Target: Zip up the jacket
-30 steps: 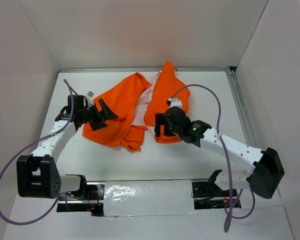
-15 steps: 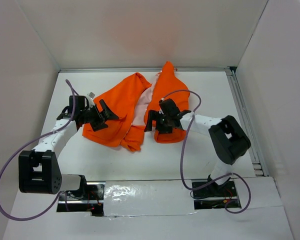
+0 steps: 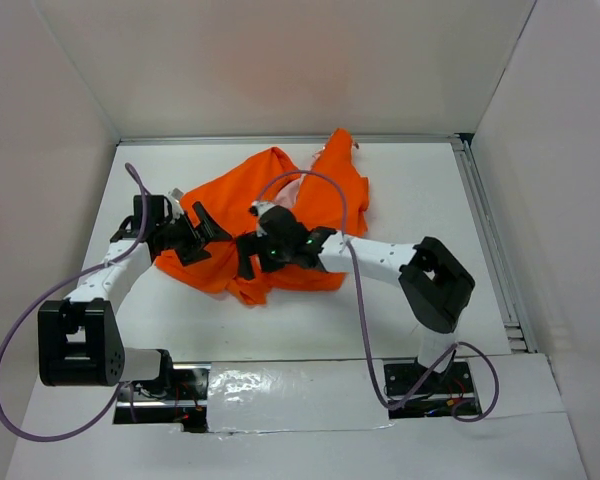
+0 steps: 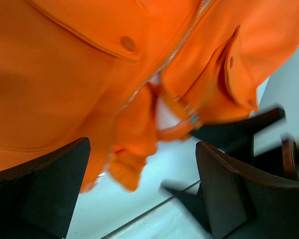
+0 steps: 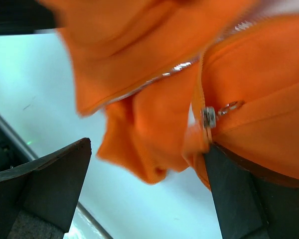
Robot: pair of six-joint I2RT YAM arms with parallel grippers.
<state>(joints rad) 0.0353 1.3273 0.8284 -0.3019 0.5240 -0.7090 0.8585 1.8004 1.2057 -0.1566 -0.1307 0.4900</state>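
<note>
Jacket [image 3: 230,215] lies crumpled on the table [image 3: 410,190], left of centre and toward the far side, its two front edges not yet joined. The zipper [image 4: 182,45] runs roughly from the near hem toward the far collar, leaning a little to the right. Its slider [image 5: 208,118] sits low, at the near end of one front edge, with its small pull ring [image 5: 230,106] pointing to the side.

Both arms have their jaws spread wide and hold nothing. The left gripper [image 3: 202,235] hovers over the left side of the jacket, facing right. The right gripper [image 3: 248,242] reaches across from the right and hangs over the near hem, just beside its partner.

In the right wrist view the slider lies just above one finger [image 5: 249,199] and off toward that side, not centred in the gap, so the right arm looks the nearer to it. From the left wrist view the same zipper end lies between the fingers but farther off. My judgement is that the next move needs the right jaws shifted sideways until the slider is centred, while the left arm pins the hem below.
</note>
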